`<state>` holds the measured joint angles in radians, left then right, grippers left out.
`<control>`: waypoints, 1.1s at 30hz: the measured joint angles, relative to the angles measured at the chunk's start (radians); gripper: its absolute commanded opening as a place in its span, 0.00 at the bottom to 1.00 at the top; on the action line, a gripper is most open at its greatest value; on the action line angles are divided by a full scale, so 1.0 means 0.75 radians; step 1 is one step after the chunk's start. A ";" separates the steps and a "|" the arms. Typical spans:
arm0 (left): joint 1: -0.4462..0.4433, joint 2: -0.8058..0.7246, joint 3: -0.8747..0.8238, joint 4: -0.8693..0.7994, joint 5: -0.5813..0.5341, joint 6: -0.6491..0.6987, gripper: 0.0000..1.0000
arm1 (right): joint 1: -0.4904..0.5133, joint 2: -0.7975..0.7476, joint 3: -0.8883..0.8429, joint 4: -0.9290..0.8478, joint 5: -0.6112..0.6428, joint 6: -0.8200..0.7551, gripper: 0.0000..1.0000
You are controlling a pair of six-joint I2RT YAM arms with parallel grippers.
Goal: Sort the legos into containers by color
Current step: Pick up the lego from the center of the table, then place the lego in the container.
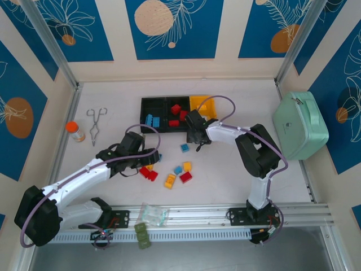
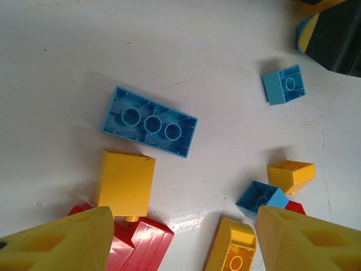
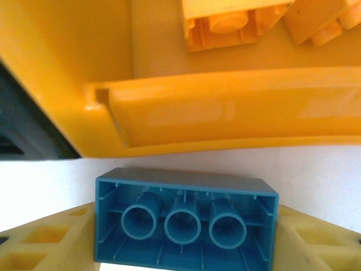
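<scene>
blue brick (image 3: 186, 220) clamped in the right pincer (image 3: 181, 241), just beside the yellow container (image 3: 214, 113) rim. left pincer (image 2: 183, 241) spread wide above loose legos (image 2: 149, 120) on the white surface (image 2: 197, 45); others lie in the containers (image 1: 163, 99).

Legos (image 2: 149, 121): smooth moulded plastic with a gloss, noted also on the blue lego (image 3: 186, 223) just below the yellow container (image 3: 225, 118), which is itself glossy plastic with bright reflections along its rim. Fingers (image 2: 62, 243) of the left tool (image 2: 183, 220) are yellow plastic, matt and finely ridged, above a white tabletop (image 2: 169, 45) that is smooth, faintly scratched and slightly shiny. Left of that container the forceps (image 1: 96, 125) are bright bare metal; right of it the mint-green case (image 1: 300, 125) looks matt.
</scene>
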<state>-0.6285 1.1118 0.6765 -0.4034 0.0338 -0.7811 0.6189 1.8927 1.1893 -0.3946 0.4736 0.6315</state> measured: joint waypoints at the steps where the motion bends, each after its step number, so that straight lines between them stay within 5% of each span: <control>1: 0.000 0.000 -0.001 0.000 0.000 -0.001 0.67 | 0.008 -0.005 -0.001 -0.005 0.001 0.000 0.61; 16: 0.028 -0.193 -0.124 -0.130 -0.098 -0.135 0.67 | 0.165 -0.180 0.130 -0.133 -0.022 -0.001 0.60; 33: 0.047 -0.449 -0.282 -0.282 -0.152 -0.252 0.67 | 0.265 0.223 0.776 -0.281 -0.124 -0.066 0.60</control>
<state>-0.5934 0.7750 0.4652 -0.6151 -0.0803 -0.9699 0.8177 2.0602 1.7714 -0.6056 0.3805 0.5823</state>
